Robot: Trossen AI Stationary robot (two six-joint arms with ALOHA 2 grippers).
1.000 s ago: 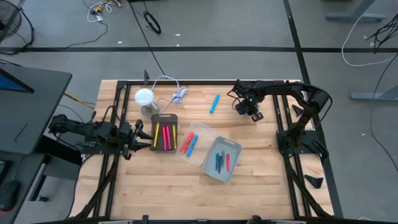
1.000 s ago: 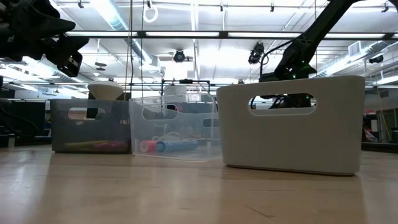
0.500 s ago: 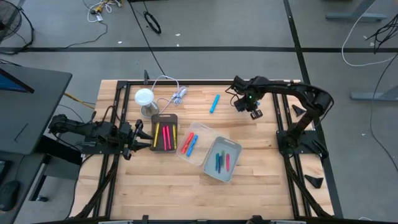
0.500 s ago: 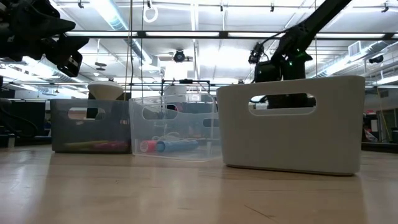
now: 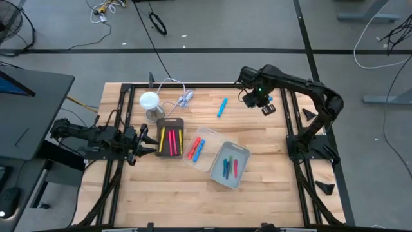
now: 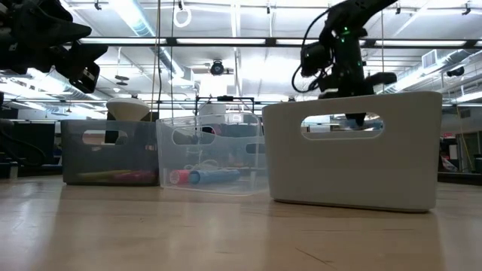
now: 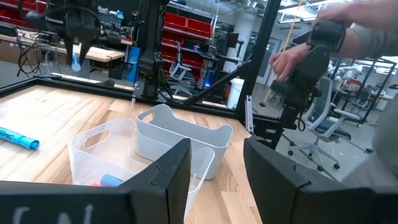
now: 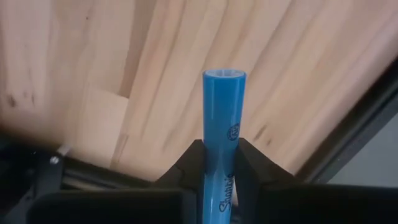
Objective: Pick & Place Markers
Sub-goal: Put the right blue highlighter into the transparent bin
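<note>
The right gripper (image 8: 214,163) pinched a blue marker (image 8: 222,127) near its lower end; the marker could tilt and miss the bin (image 5: 229,165). The left gripper (image 7: 214,165) waited, parted.

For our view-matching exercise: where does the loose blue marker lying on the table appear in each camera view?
High view: loose blue marker, upper middle, on bare wood.
Low view: not visible.
Left wrist view: the marker lies at the left edge.
Right wrist view: not in it.
Shared landmark: white bin.
</note>
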